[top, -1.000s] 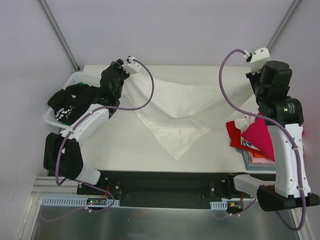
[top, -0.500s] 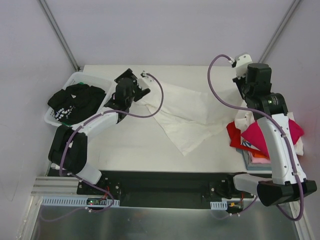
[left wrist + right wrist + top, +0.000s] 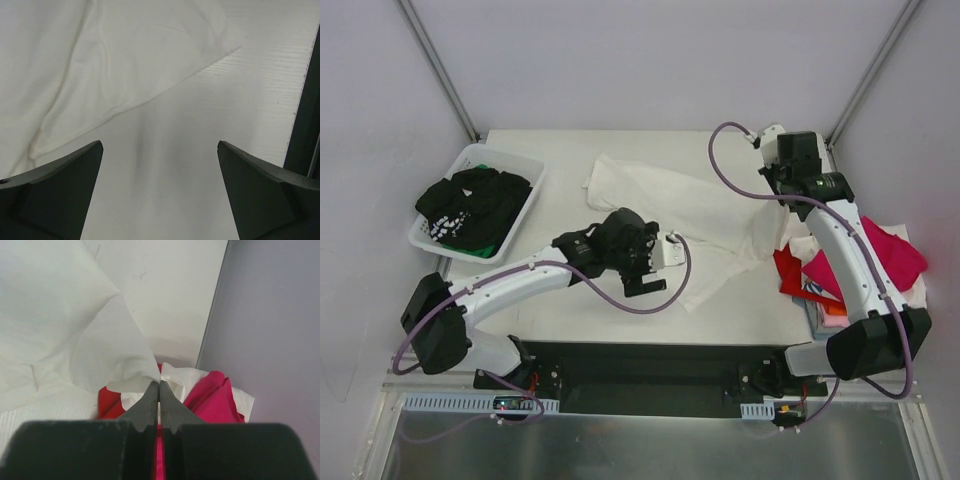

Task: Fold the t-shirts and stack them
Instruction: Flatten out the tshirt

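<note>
A white t-shirt (image 3: 690, 210) lies spread over the middle of the table. My right gripper (image 3: 788, 200) is shut on its right corner, and in the right wrist view the gripper (image 3: 160, 381) pinches that white corner (image 3: 130, 370) just above a red t-shirt (image 3: 107, 405) and a magenta one (image 3: 212, 400). My left gripper (image 3: 642, 268) hangs open over bare table beside the shirt's near edge. In the left wrist view its fingers (image 3: 60, 190) stand wide apart and empty, with the white cloth (image 3: 100, 60) ahead.
A loose pile of magenta (image 3: 895, 250), red (image 3: 788, 270) and orange (image 3: 835, 310) shirts sits at the table's right edge. A white basket (image 3: 535, 175) at the left holds a black tee with white print (image 3: 470, 200). The dark front rail (image 3: 305, 125) borders the table.
My left gripper opened, let go of the white shirt's left end and swung to the front middle of the table. My right gripper carried its corner leftward and down.
</note>
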